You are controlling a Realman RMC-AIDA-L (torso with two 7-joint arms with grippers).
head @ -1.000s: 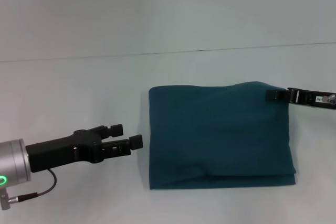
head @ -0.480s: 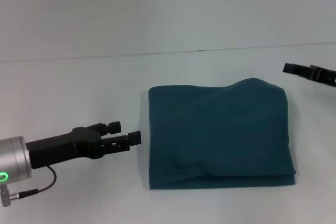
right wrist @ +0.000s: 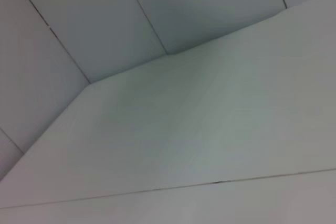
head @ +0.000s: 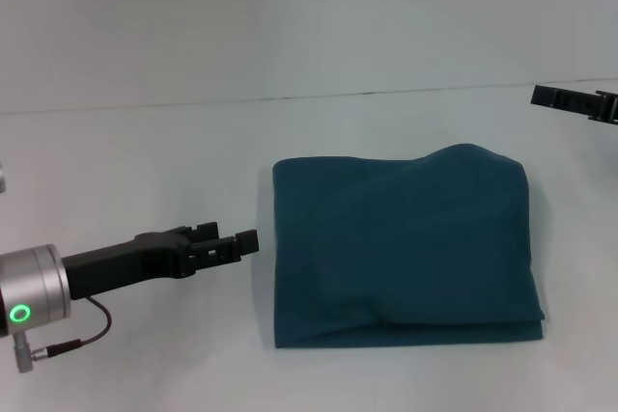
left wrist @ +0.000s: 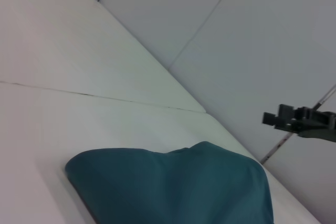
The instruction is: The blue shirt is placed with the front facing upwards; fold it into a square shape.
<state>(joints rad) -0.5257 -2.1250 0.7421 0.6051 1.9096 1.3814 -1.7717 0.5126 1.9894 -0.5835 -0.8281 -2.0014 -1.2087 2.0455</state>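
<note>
Lying flat on the white worktop [head: 126, 161], toward its right side and near the front edge, the blue shirt [head: 406, 243] is showing as a compact, nearly square bundle. Its plain side is facing up and no lettering is showing. Layered edges are stacking along the front, and the back edge is bulging a little near the right corner, probably because the fabric there is not pressed flat.

The left pincer [head: 230, 243] is hovering just beside the left edge of the bundle, apart from the cloth and pointing toward it. Its fingers are sitting wide apart with nothing between them, so it is reading as open and empty. It is likely waiting low there so it can either press the edge or pull away.

The right pincer [head: 570, 98] is hanging near the right edge of the worktop, beyond the bundle's back right corner and well apart from it. It is released, not clenched.

Judging from the shape, the folding is looking essentially complete, with only a slight smoothing of the raised back edge possibly remaining.
</note>
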